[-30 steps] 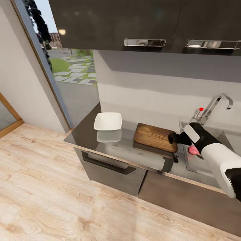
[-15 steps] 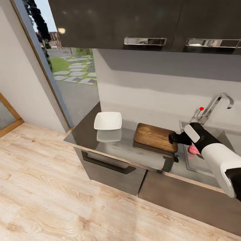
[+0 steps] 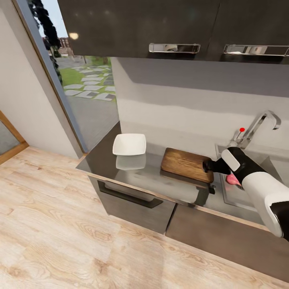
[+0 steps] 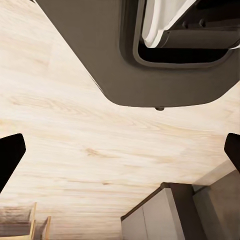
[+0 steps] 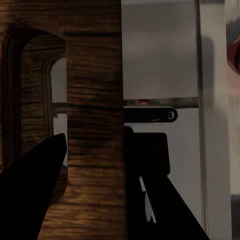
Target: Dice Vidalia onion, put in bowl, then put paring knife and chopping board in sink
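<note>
Right pincer (image 3: 208,165) seemingly clamped on chopping board (image 3: 185,164) edge beside sink (image 3: 257,158), left pincer (image 4: 120,150) released.

head high, right wrist close, chopping board (image 3: 186,164) in both

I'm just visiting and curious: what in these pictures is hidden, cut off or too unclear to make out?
- Paring knife: I cannot pick it out for certain; a dark slim shape beyond the chopping board in the right wrist view might be it.
- Pink object in the sink: head view, mostly hidden by the right arm.
- Right gripper: at the board's end by the sink, too small to judge its grip.
- Left gripper: fingers cut off by the picture's edges.
</note>
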`<state>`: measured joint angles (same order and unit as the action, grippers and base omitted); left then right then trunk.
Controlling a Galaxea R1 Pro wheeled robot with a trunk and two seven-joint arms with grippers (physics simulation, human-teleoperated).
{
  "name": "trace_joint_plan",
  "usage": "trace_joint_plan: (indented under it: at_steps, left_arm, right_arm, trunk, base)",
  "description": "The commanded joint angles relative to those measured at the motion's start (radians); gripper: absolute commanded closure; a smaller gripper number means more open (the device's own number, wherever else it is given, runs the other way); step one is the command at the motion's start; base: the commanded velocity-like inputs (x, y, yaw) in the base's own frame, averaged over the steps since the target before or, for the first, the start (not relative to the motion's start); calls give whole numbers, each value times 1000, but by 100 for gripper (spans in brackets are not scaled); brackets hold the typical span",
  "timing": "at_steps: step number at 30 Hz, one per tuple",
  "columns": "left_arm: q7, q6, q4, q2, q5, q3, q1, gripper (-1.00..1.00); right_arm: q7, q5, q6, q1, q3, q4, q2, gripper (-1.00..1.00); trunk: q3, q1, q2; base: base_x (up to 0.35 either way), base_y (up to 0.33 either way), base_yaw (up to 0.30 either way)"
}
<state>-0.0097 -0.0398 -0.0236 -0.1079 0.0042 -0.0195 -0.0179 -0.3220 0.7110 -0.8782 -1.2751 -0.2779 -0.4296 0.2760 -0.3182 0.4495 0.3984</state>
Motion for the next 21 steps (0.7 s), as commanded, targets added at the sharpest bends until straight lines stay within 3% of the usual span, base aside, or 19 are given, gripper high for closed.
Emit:
trace_joint_plan:
  at_steps: [1,21]
  left_arm:
    - [-1,-4,-2,0,1,-2,-1,-100]
    - [-1,-4,-2,1,0,-2,-1,-100]
  right_arm:
    - [-8,11,-2,-1,-7,-1,1,100]
    - [-9,10,-2,-1,-7,-1,2,100]
  trunk:
    - [-1,1,2]
    - [-9,1,2]
  base:
    - [0,0,0]
    - [0,0,0]
